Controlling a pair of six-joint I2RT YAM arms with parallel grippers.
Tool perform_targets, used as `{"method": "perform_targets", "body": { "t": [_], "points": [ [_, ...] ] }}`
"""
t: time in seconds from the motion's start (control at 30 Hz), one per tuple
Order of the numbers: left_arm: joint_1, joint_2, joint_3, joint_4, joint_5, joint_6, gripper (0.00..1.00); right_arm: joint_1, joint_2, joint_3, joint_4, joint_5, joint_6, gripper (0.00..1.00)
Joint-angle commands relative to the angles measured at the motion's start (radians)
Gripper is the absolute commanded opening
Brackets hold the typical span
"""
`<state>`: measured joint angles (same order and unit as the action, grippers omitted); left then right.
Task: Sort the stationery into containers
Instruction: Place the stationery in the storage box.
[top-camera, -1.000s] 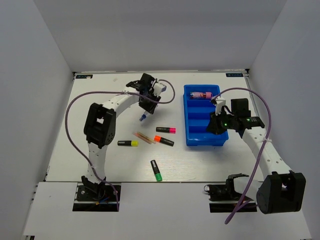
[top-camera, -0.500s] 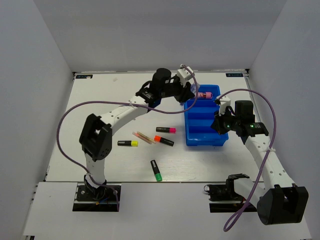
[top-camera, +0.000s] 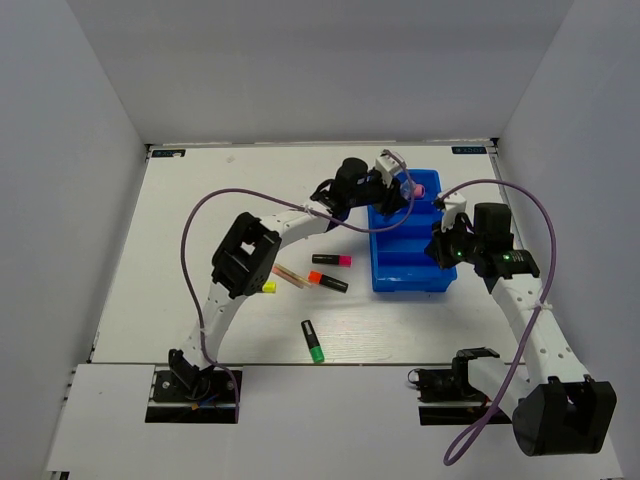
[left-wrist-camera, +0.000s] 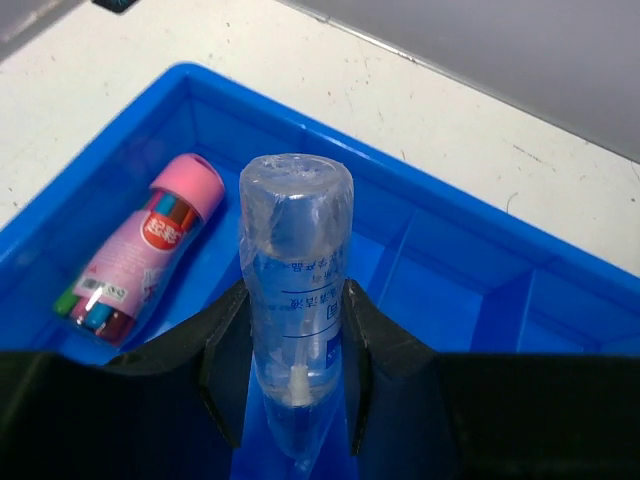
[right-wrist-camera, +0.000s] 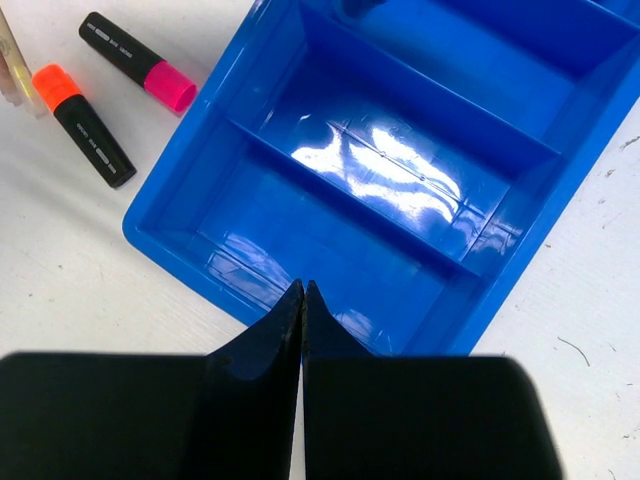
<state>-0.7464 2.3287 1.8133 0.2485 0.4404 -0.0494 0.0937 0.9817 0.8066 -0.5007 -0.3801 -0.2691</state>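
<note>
Swung over since the earlier view, the bottle (left-wrist-camera: 295, 260) is being clamped lengthwise in the left claw (left-wrist-camera: 293, 345), the bin (left-wrist-camera: 460, 300) compartment holding the tube (left-wrist-camera: 150, 250) lying just beneath.

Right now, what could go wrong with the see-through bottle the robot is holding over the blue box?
The left claw holds the clear bottle right by the pink tube, so it might drop into that same slot of the blue bin and mix them. The shut right claw hangs near the bin's edge and could bump it.
</note>
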Motion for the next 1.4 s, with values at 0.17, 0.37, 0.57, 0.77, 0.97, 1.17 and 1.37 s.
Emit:
{"method": "perform_targets", "body": {
  "t": [0.17,0.37,0.57,0.77,0.97,1.17,1.37],
  "points": [
    [-0.011,0.023,0.124,0.031,-0.031,0.016,0.04,-0.003,-0.021,-0.006,0.033,-0.016,-0.005,0.0],
    [-0.013,0.044,0.133,0.003,-0.043,0.032,0.1,-0.003,-0.021,-0.009,0.034,-0.016,-0.01,0.0],
    [-0.013,0.06,0.142,-0.017,-0.065,0.042,0.12,-0.003,-0.02,-0.009,0.034,-0.023,-0.012,0.01],
    [-0.014,0.067,0.138,-0.031,-0.083,0.074,0.27,-0.006,-0.026,-0.009,0.033,-0.032,-0.015,0.11],
    [-0.013,0.054,0.126,-0.025,-0.086,0.072,0.69,-0.011,-0.028,-0.009,0.028,-0.046,-0.015,0.34],
    [-0.025,0.002,0.175,-0.048,-0.071,0.063,0.77,-0.014,-0.028,-0.009,0.022,-0.065,-0.018,0.45],
    [-0.031,-0.225,0.014,0.011,-0.101,-0.047,0.03,-0.019,-0.069,-0.035,0.03,-0.192,-0.089,0.0]
  ]
}}
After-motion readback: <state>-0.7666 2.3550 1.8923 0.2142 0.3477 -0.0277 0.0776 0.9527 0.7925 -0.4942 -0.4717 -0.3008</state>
